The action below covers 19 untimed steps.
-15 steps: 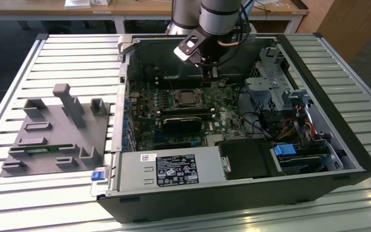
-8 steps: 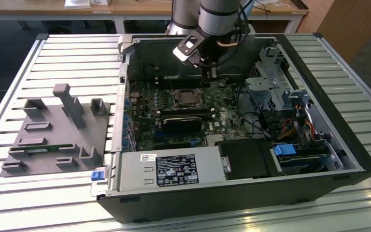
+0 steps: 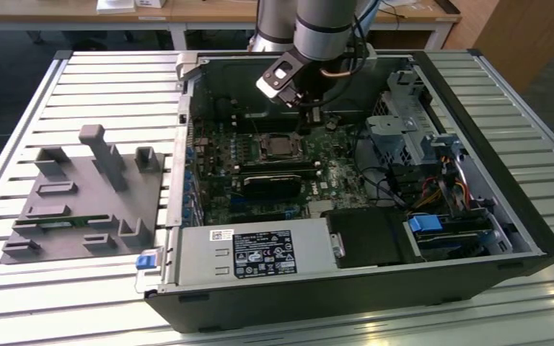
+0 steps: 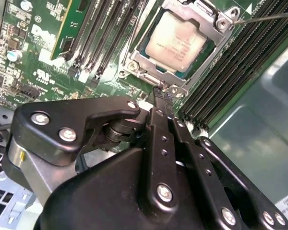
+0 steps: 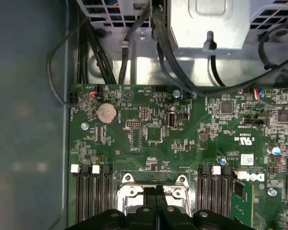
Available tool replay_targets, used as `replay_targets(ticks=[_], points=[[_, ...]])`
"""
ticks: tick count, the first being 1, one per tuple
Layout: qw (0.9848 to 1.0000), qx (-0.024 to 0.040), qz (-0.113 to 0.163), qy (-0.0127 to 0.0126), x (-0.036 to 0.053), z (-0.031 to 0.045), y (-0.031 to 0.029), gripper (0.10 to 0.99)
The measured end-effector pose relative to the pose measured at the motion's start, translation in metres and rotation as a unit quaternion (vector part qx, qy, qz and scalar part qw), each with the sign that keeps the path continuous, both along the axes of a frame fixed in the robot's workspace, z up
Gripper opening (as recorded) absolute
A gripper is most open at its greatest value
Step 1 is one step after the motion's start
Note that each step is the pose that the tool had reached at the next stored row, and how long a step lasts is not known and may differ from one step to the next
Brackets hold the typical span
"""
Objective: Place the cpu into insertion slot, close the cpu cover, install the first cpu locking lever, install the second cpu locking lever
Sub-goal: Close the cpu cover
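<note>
Slatted table (image 3: 508, 94), open computer case (image 3: 354, 295) — arm (image 3: 320, 29) angled steeply down inside, claw (image 4: 162, 92) clenched just beside the cpu cover (image 4: 220, 33)

cpu (image 4: 180, 40) sits flat in insertion slot (image 4: 207, 51), dull silver top up. cpu cover (image 4: 151, 71) is down over it, silver frame lapping the chip's rim. Exterior view: socket lies about 12 o'clock of green board (image 3: 217, 189) centre.

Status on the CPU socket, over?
Pincer shut, tips at edge of cpu cover. cpu seated, cover down over it. Thin lever rod juts out beside cover.
</note>
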State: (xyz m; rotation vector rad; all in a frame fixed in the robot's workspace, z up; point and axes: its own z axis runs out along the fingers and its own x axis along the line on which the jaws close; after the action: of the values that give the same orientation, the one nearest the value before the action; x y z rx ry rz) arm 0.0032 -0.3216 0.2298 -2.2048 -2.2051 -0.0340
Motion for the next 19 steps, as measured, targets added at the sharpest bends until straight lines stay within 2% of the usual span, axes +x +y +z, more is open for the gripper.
replay_targets(ticks=[7,11,19], points=[[1.0,0.0,0.0,0.0,-0.0081,-0.0005,0.0,0.106],[1.0,0.0,0.0,0.0,-0.0091,-0.0016,0.0,0.106],[1.0,-0.0001,0.0,0.001,-0.0093,-0.0121,-0.0011,0.106]])
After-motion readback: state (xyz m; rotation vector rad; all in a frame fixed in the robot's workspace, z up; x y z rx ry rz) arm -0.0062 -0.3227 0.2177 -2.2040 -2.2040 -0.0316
